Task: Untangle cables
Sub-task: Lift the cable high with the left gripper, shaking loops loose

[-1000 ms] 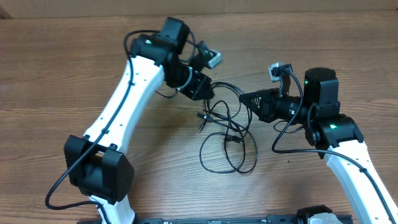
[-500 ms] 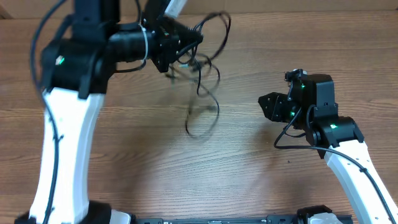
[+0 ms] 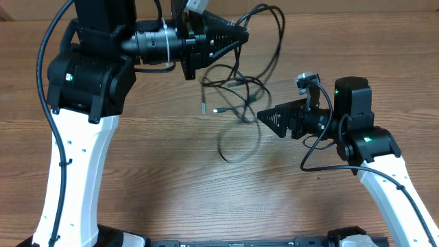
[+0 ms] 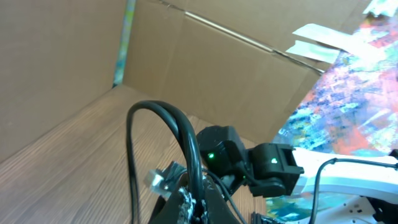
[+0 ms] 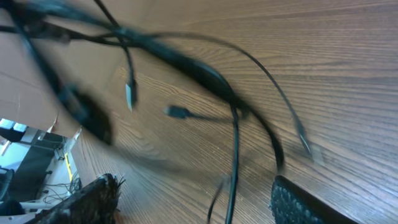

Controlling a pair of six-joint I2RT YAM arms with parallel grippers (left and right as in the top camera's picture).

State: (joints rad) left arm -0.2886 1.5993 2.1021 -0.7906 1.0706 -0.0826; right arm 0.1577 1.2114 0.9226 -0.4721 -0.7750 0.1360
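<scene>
The cables (image 3: pixel 241 88) are thin black cords hanging in a loose tangle above the wooden table, with one loop (image 3: pixel 237 147) drooping lowest. Small plug ends (image 3: pixel 204 108) dangle at the left. My left gripper (image 3: pixel 240 36) is raised high and points right, shut on the top of the cables. In the left wrist view its fingers (image 4: pixel 214 205) pinch a cable (image 4: pixel 186 134) that arches up. My right gripper (image 3: pixel 263 117) stands open just right of the tangle. In the right wrist view a strand (image 5: pixel 234 163) hangs between its spread fingers (image 5: pixel 93 200), touching neither.
The wooden table (image 3: pixel 137 192) stretches below both arms. A cardboard wall (image 4: pixel 205 68) and a colourful painted sheet (image 4: pixel 354 106) stand behind the table. The right arm's own thick wire (image 3: pixel 322 154) loops beside its wrist.
My left arm has lifted the cables off the table and swung them up. My right gripper let go, opened, and moved back in beside the hanging strands.
</scene>
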